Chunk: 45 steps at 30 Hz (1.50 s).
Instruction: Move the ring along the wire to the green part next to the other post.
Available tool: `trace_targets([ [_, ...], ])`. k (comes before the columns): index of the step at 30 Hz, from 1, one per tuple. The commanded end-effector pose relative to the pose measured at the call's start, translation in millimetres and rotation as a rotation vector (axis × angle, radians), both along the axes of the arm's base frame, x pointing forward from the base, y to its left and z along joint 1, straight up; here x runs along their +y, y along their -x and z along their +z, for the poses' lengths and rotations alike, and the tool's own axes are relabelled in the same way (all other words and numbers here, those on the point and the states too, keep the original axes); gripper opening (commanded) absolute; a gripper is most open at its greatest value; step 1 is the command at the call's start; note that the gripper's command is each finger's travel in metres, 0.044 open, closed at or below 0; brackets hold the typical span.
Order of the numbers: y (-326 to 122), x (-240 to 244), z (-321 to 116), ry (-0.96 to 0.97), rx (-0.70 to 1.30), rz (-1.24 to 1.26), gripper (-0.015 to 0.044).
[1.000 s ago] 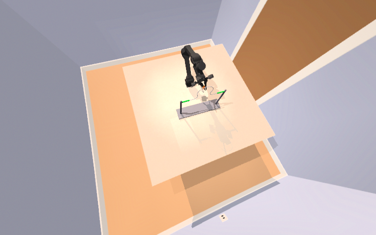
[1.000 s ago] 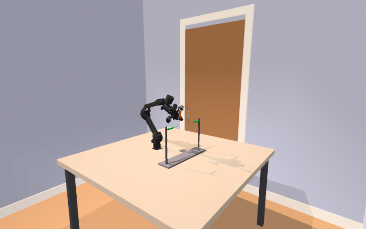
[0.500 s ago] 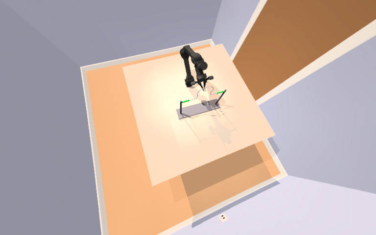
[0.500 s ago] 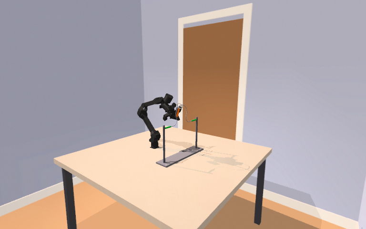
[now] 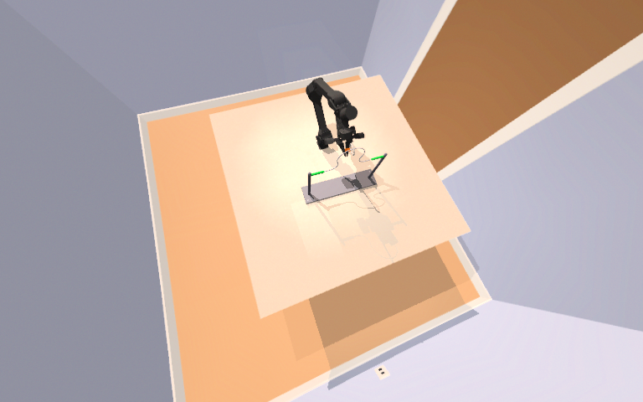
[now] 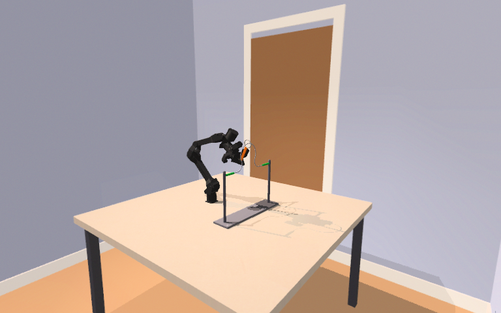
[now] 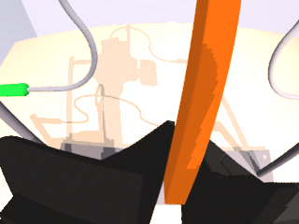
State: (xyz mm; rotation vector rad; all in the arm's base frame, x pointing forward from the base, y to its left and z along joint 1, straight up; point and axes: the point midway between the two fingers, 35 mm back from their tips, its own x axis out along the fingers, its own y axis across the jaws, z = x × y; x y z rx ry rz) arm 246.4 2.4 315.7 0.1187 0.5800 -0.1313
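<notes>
1. We have our tool [image 7: 174, 202] closed down narrow on the lower end of the orange handle [image 7: 202, 81], which stands between the two black fingers in the wrist view and runs up out of the top of that view.
2. In the exterior view the handle [image 6: 244, 152] is held high above the bench [image 6: 207, 254], tilted, with the ring [image 6: 248, 143] at its upper end.
3. The ring sits at a raised bend of the thin grey wire [image 6: 254, 156], roughly midway between the two posts; it is too small for us to tell whether ring and wire are touching or apart.
4. The near post [image 6: 224, 196] and the far post [image 6: 269, 180] stand upright on a grey base plate [image 6: 238, 216] on the bench.
5. Each post carries a short green wire section at its top: one by the near post [image 6: 229, 173] and one by the far post [image 6: 265, 163]. The ring is on neither.
6. Our arm [image 6: 201, 162] rises from its base behind the plate and bends forward over the wire.
7. In the wrist view one green section [image 7: 14, 90] shows at the left edge, with grey wire curving up from it.
</notes>
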Motion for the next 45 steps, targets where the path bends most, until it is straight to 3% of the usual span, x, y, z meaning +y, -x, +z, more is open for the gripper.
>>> trace_targets([
  [1,0,-3,0,0.066,0.002,0.000,-0.0150],
  [45,2,-35,7,0.737,0.026,-0.008,-0.0150],
])
